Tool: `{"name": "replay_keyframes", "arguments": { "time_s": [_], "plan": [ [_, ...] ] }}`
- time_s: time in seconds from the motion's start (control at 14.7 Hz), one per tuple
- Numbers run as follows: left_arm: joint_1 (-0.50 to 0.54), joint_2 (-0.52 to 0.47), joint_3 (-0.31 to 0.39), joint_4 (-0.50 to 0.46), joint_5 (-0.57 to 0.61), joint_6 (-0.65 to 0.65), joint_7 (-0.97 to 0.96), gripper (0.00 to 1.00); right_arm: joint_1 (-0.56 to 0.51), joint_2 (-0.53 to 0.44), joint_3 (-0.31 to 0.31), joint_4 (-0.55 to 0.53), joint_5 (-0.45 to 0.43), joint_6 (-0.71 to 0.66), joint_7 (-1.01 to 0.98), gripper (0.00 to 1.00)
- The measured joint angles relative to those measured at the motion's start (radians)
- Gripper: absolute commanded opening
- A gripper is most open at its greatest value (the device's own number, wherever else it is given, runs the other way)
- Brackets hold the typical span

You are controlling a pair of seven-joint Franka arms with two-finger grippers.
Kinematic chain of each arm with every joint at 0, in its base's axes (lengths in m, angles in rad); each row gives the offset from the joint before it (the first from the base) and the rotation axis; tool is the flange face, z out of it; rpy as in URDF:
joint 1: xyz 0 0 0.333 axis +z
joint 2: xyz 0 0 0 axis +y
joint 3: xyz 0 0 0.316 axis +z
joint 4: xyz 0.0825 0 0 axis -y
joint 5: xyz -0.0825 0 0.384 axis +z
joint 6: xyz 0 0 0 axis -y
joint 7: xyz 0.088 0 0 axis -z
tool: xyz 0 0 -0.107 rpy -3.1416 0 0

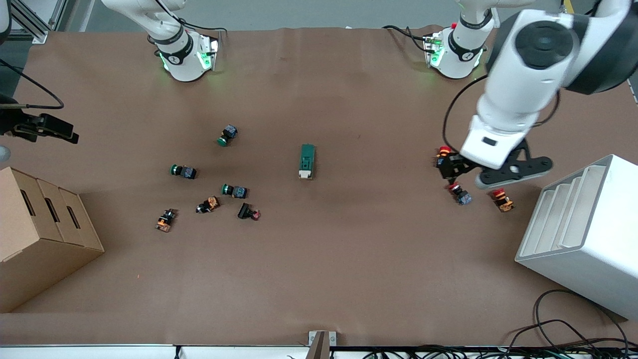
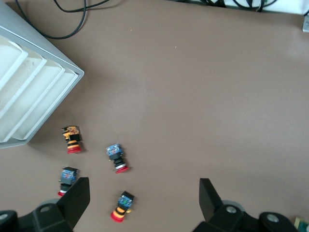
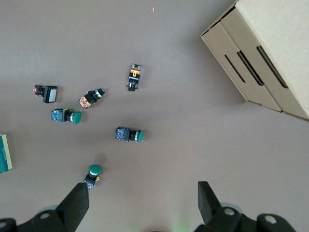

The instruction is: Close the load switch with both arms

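The load switch (image 1: 307, 161) is lying at the centre of the front view on the brown bench (image 1: 349, 259), its cream lever end pointing toward the lower edge of the frame. Nothing is touching it.

The left hand (image 1: 451, 169) is hanging in the right part of the front view, over a small group of red-capped buttons (image 1: 461, 195). Its wrist view is showing the two fingers (image 2: 77, 198) spread wide apart at the bottom of the frame, with nothing between them but bare bench and one red button (image 2: 121, 206) lying below the gap.

The right hand (image 3: 140, 205) is showing at the left edge of the front view, above the cardboard box; its arm is leaving the upper left of that frame. In its wrist view the fingers (image 3: 76, 205) are likewise spread wide at the bottom edge, holding nothing, with a green-capped button (image 3: 93, 174) lying just beside one fingertip. A sliver of the switch is peeking in at the left edge of that view.

Green-capped buttons (image 1: 229, 134) and orange-bodied ones (image 1: 165, 220) are lying scattered in the centre-left of the front view. A cardboard box (image 1: 35, 234) is sitting at the lower left, and a white rack (image 1: 583, 234) at the lower right.
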Motion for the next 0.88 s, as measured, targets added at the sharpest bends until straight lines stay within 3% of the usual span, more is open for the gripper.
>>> {"name": "replay_keyframes", "arguments": {
  "time_s": [0.34, 0.88],
  "plan": [
    [0.073, -0.104, 0.087, -0.002, -0.126, -0.100, 0.282, 1.00, -0.013, 0.006, 0.000, 0.049, -0.001, -0.013, 0.000, 1.00],
    [0.075, -0.244, 0.183, -0.062, -0.200, -0.190, 0.458, 1.00, -0.013, 0.019, 0.011, 0.065, 0.000, -0.101, 0.000, 1.00]
  ]
}}
